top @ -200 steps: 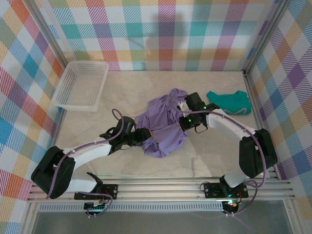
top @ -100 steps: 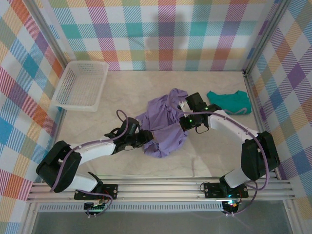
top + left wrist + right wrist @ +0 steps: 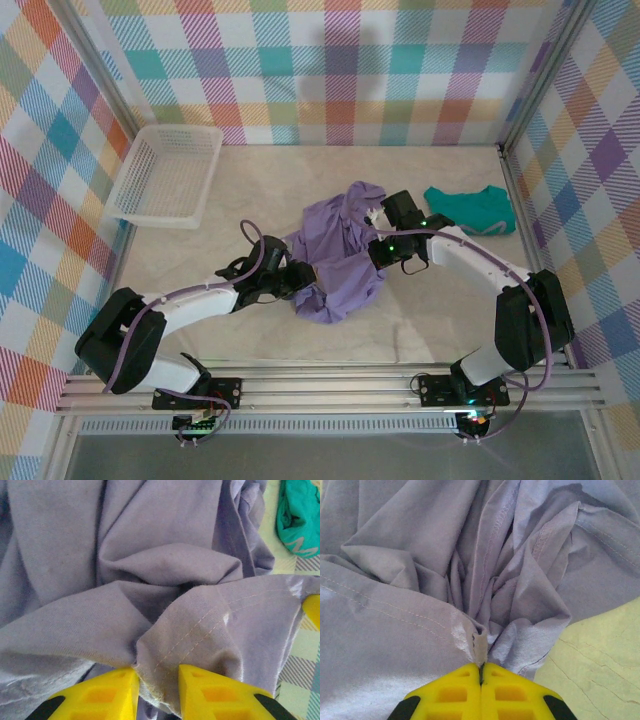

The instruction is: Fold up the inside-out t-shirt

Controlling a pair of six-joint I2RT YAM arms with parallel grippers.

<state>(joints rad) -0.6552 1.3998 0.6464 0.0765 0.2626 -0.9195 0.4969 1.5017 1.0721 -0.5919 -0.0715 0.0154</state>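
Where the inside-out t-shirt lies: crumpled in a lavender heap around the middle of the surface, a little toward the right edge and apart from every edge.
Shirt edges: a stitched hem runs across the left wrist view, its seam threads showing; in the right wrist view several hemmed folds gather into one tight bunch.
Left pincer: at the heap's near-left side, with yellow fingers parted on either side of a puckered hem fold — not yet grasping the shirt.
Right pincer: at the heap's far-right side, clenched, its fingers meeting on a thin strip of hem that stands up between them.
Teal garment: lying near the right edge toward the far-right corner, close to the right arm, apart from the shirt.
Basket: white and mesh-walled, in the far-left corner, well apart from the shirt.
Open room, far edge: bare marbled surface from the basket across to the teal garment.
Open room, left edge: bare on the near side of the basket, crossed by the left arm.
Open room, near edge: a bare band between the heap and the rail that carries the arm bases.
Bounds: plaid walls stand along the far, left and right edges.
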